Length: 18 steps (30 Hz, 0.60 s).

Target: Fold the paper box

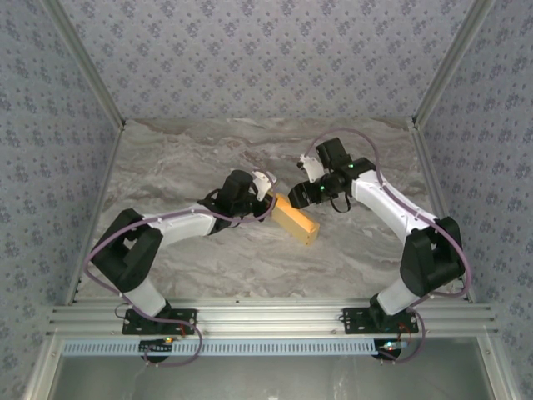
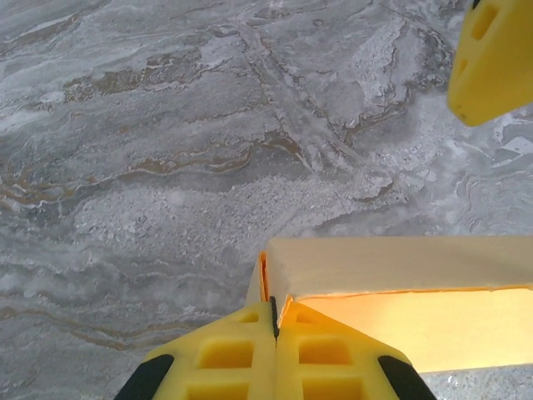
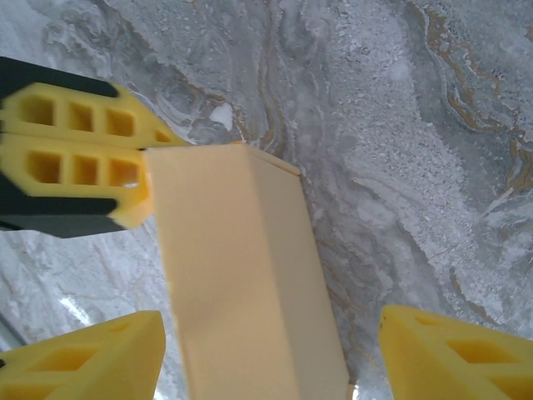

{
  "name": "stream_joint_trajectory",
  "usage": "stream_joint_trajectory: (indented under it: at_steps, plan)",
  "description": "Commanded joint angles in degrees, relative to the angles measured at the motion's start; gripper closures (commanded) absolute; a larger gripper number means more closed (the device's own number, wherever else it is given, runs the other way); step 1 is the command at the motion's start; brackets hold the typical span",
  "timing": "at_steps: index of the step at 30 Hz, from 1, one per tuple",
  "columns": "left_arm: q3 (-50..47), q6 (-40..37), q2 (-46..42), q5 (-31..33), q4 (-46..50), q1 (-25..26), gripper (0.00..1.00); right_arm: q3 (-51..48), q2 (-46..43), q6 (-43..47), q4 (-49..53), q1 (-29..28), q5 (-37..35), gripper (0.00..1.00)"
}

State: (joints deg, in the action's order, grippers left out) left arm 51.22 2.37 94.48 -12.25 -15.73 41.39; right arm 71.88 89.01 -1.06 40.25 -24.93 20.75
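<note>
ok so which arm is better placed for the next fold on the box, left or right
Probably the right. The left gripper is shut on one end of the paper box, anchoring it; the right gripper is open with a finger on each side of the box, free to fold.

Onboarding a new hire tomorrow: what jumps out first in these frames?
A yellow-orange paper box lies mid-table on the grey marble-patterned tabletop. The left end effector is shut on one end of it; the right end effector hangs open, a finger on each side of the box.
</note>
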Motion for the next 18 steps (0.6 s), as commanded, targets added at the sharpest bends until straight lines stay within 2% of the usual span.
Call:
stream_joint_trajectory:
  at_steps: [1,5,12,16,18]
  plan:
    - [-2.8,-0.8,3.3,-1.9,4.7,0.7,0.98,1.0,-1.0,-0.3,5.5,-0.8,-0.4,0.30]
    - [-4.7,-1.5,3.4,-2.1,1.0,0.7,0.99,1.2,0.7,4.0,7.3,-2.0,-4.8,0.38]
    - [-5.0,-2.3,4.8,-2.4,-0.9,0.8,0.99,2.9,6.0,6.3,9.1,-3.8,-2.0,0.33]
    - [-5.2,-1.5,5.3,-2.8,-2.6,0.8,0.99,3.2,8.0,8.6,10.1,-5.3,-5.1,0.32]
    - [-5.1,-1.1,5.6,-3.0,-3.1,0.8,0.97,3.5,9.3,9.3,10.9,-5.8,-6.9,0.35]
